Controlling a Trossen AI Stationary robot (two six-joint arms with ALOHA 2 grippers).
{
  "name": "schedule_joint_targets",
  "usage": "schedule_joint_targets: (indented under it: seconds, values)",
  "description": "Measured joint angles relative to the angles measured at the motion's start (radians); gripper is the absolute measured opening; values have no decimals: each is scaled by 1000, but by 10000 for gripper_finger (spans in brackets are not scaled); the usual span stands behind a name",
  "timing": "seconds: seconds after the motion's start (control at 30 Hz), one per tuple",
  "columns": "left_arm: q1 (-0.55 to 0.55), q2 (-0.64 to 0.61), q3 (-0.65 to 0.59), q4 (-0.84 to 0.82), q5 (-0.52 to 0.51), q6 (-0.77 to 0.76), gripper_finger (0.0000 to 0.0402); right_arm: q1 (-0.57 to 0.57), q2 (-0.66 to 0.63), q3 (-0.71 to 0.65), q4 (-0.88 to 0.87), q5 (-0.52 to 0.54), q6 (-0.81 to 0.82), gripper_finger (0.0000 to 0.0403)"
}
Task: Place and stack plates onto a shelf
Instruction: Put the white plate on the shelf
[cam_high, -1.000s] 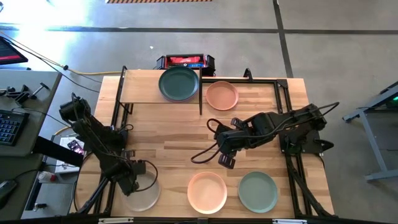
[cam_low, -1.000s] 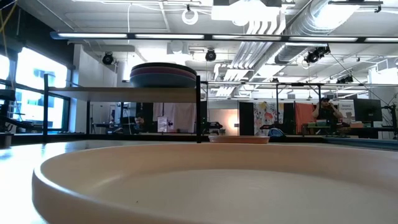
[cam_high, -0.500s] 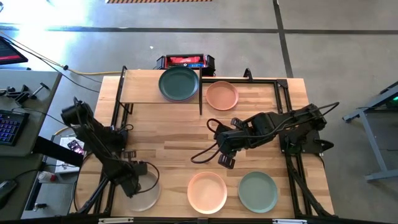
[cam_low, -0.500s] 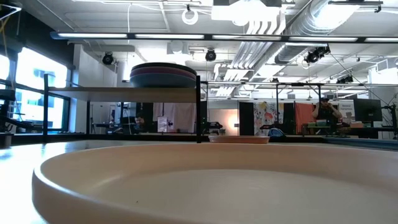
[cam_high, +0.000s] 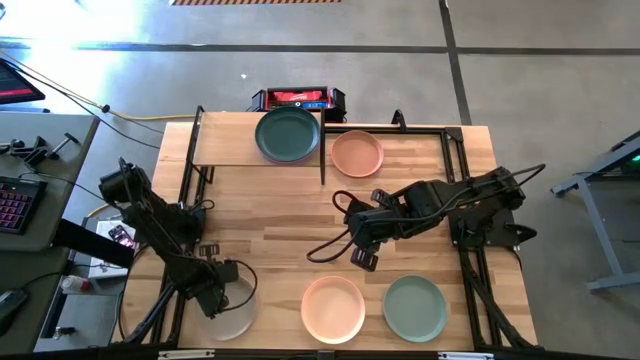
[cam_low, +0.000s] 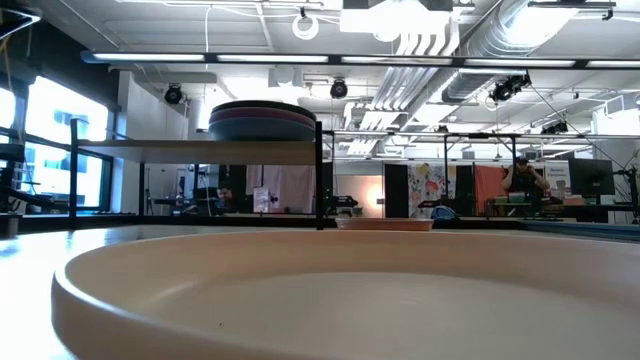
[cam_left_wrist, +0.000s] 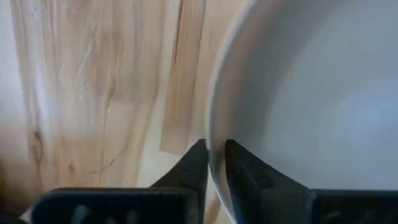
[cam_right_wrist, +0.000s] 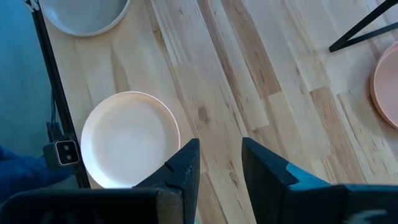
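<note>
Left gripper (cam_left_wrist: 214, 163): fingers clamped on pale plate (cam_left_wrist: 323, 99) rim, near table (cam_high: 290, 240) edge. Right gripper (cam_right_wrist: 219, 163): fingers apart, over open mid-table.

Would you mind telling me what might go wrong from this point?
1. The left hand pinches only the pale plate by its rim, so it may tip or slip when lifted.
2. The shelf already holds a plate stack near its black post; the carried plate could clip it.

The floor (cam_high: 400, 25) is gray and shiny at the top. A keyboard (cam_high: 14, 205) sits at the left edge. Long lights (cam_low: 300, 58) and pipes (cam_low: 470, 40) hang up high.
</note>
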Motion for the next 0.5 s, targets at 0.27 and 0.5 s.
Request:
schedule_joint_targets:
  seconds: [0.27, 0.5]
  values:
    - [40, -35, -1, 38, 13, -8, 4, 0, 0, 0, 0, 0, 0, 99]
    - [95, -97, 0, 35, 11, 7, 1, 0, 0, 0, 0, -1, 0, 99]
